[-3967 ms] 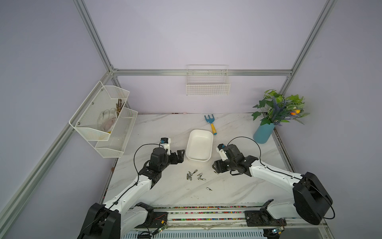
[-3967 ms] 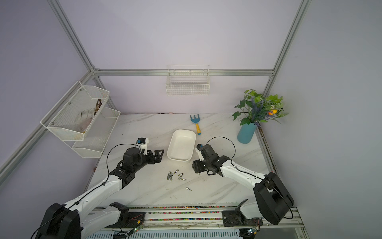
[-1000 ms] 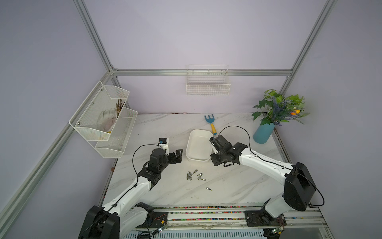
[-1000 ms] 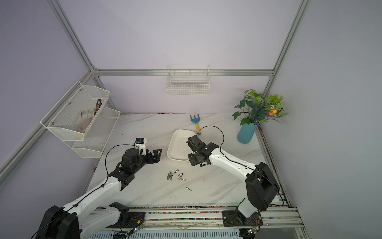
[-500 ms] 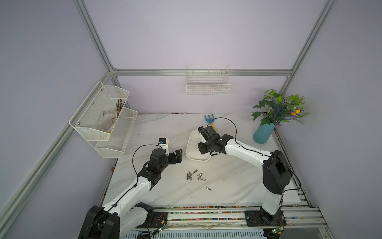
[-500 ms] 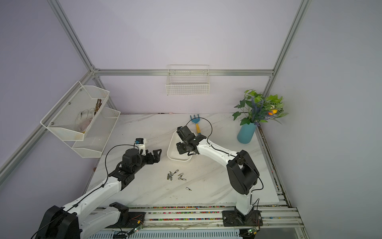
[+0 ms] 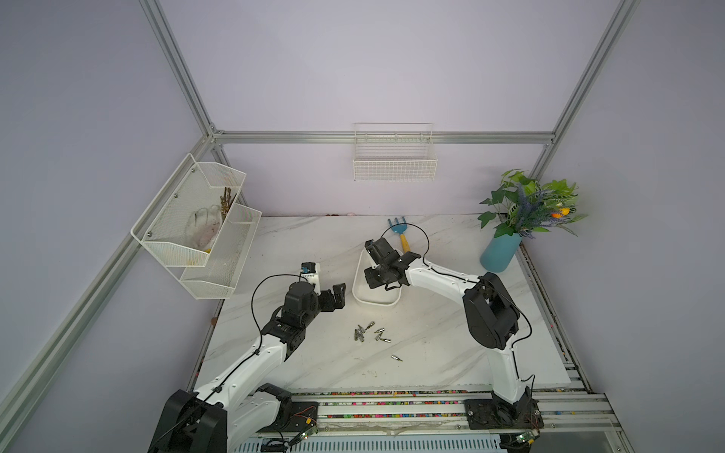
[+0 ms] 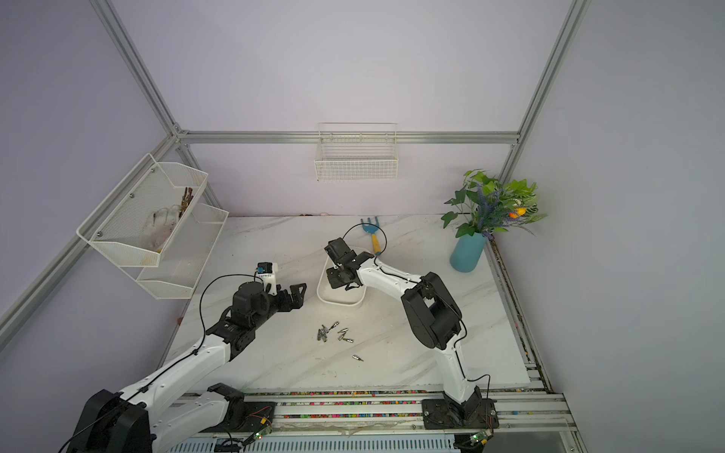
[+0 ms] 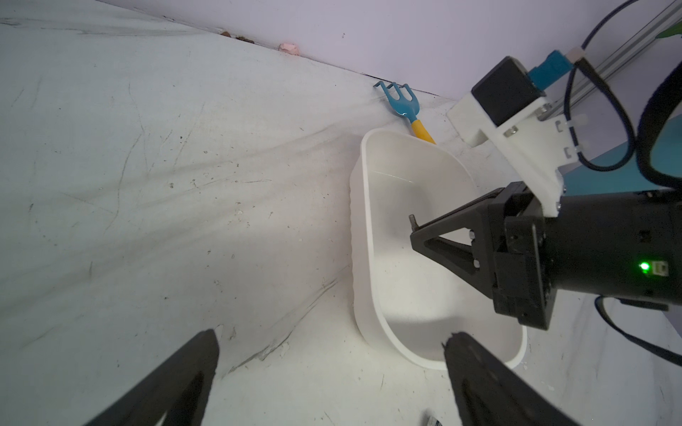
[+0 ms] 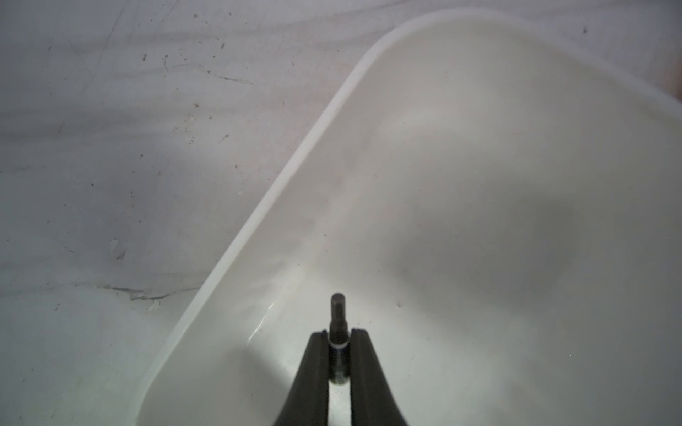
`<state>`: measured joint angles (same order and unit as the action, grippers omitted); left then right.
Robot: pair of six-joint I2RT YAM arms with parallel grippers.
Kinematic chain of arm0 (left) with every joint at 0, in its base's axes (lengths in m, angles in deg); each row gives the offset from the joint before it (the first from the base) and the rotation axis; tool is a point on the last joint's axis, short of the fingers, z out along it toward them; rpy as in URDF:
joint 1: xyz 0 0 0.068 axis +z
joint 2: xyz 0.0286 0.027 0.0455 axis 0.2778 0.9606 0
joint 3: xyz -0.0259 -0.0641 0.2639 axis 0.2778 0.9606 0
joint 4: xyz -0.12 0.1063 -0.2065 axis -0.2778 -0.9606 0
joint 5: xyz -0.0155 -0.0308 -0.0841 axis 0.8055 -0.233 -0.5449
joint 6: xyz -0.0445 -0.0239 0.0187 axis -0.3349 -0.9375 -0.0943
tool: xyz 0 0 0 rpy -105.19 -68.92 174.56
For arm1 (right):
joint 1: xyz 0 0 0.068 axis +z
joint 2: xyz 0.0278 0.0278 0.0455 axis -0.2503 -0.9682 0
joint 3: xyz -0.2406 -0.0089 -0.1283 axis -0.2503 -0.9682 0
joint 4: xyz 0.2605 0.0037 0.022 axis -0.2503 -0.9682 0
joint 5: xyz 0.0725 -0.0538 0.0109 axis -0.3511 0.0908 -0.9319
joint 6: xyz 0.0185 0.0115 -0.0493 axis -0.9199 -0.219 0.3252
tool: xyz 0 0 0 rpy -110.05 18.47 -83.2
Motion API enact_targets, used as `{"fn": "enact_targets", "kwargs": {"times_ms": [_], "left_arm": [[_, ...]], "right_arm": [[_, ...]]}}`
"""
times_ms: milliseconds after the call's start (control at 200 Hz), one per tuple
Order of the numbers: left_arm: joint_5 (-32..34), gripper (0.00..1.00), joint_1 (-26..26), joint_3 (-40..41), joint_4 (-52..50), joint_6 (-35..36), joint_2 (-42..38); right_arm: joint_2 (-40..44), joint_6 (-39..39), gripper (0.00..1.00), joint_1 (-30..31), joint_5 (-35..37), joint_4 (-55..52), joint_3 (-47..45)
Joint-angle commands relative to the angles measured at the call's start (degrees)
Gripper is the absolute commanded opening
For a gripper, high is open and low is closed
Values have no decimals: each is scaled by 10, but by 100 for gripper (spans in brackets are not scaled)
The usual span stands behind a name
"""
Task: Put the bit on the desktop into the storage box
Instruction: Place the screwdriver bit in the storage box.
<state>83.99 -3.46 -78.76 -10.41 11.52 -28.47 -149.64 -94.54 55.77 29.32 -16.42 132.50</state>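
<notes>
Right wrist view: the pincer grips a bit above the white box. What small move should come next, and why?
Probably open the right pincer and let the bit drop. It is clamped between the jaws and hangs over the bare floor of the storage box, well inside the rim, so a release should land it there.

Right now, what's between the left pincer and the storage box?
Nothing but bare desktop: the left wrist view shows only marble from the open left pincer to the storage box; both top views agree.
</notes>
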Motion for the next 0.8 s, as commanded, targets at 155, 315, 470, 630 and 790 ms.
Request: {"fn": "enact_targets", "kwargs": {"times_ms": [155, 315, 470, 630, 790], "left_arm": [[2, 100, -1, -12, 9, 4, -2], [5, 100, -1, -12, 6, 6, -7], [4, 100, -1, -23, -16, 7, -12], [-2, 100, -7, -49, -76, -6, -18], [11, 100, -43, -58, -142, -33, -25]], "right_arm": [[21, -3, 33, 2, 17, 5, 6], [69, 2, 37, 2, 20, 6, -30], [144, 4, 39, 2, 24, 18, -97], [250, 7, 44, 1, 58, 59, -205], [374, -5, 54, 2, 110, 149, -349]]}}
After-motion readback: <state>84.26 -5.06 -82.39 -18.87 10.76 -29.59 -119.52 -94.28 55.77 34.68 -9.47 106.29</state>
